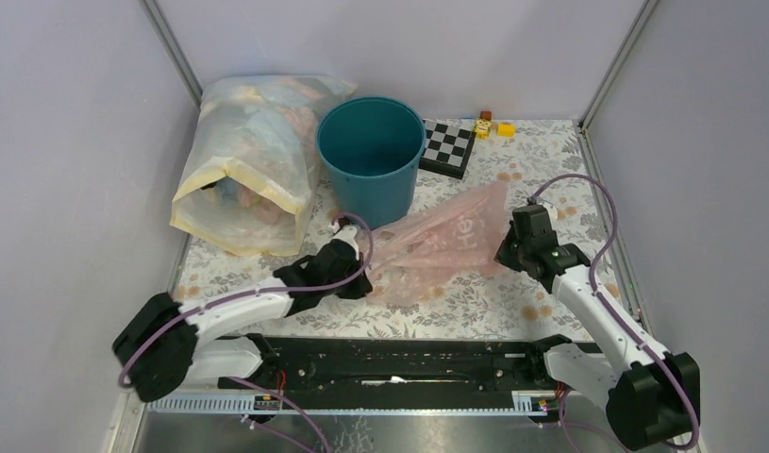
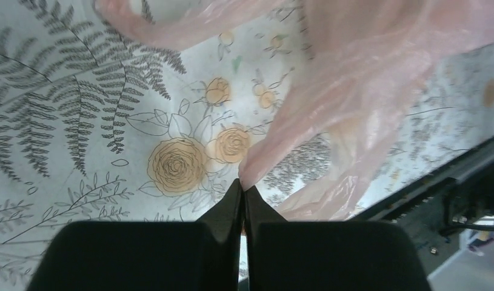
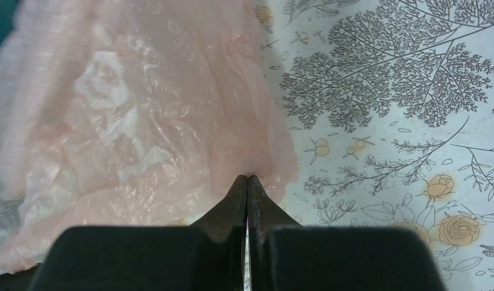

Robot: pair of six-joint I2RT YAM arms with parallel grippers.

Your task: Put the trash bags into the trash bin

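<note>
A pale pink crinkly trash bag (image 1: 437,241) is stretched between my two grippers, just in front of the teal trash bin (image 1: 369,156). My left gripper (image 1: 366,267) pinches the bag's left edge; in the left wrist view its tips (image 2: 243,185) are shut on a fold of pink film (image 2: 353,85). My right gripper (image 1: 506,247) holds the bag's right edge; its tips (image 3: 247,179) are closed on the pink film (image 3: 141,121). The bin stands upright, open-topped, with nothing visible inside it.
A large clear sack (image 1: 248,170) stuffed with bags lies left of the bin. A small checkerboard (image 1: 448,146) and yellow blocks (image 1: 492,125) sit at the back right. The table wears a floral cloth (image 1: 550,179); metal posts frame the back corners.
</note>
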